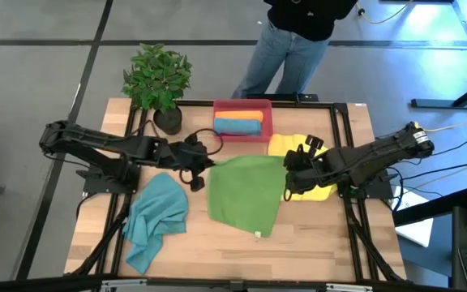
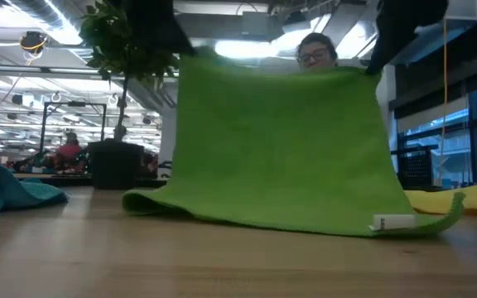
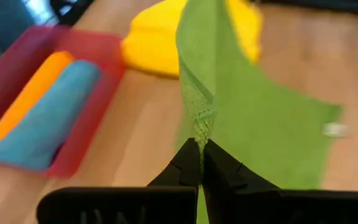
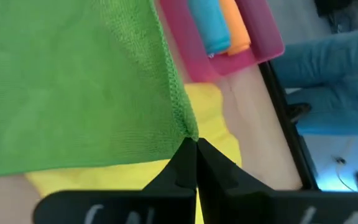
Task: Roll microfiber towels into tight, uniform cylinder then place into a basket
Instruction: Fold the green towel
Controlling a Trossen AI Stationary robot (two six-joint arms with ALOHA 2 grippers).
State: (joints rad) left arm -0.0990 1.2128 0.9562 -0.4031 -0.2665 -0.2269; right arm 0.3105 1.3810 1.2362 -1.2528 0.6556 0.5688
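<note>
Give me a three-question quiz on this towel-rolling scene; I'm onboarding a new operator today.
1. True or false: both the left gripper and the right gripper are shut on the green towel.
2. Which rolled towels lie in the red-pink basket? A) orange and teal-blue B) yellow and green C) none
3. Fill in: the crumpled teal-blue towel lies on the table's ____ side in the high view.

Key: 1 true; 2 A; 3 left.

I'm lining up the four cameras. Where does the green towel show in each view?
High view: green towel mid-table, between both hands.
Low view: hanging as a sheet, centre.
Left wrist view: pinched edge running away.
Right wrist view: fills upper left.
Shared landmark: yellow towel.
</note>
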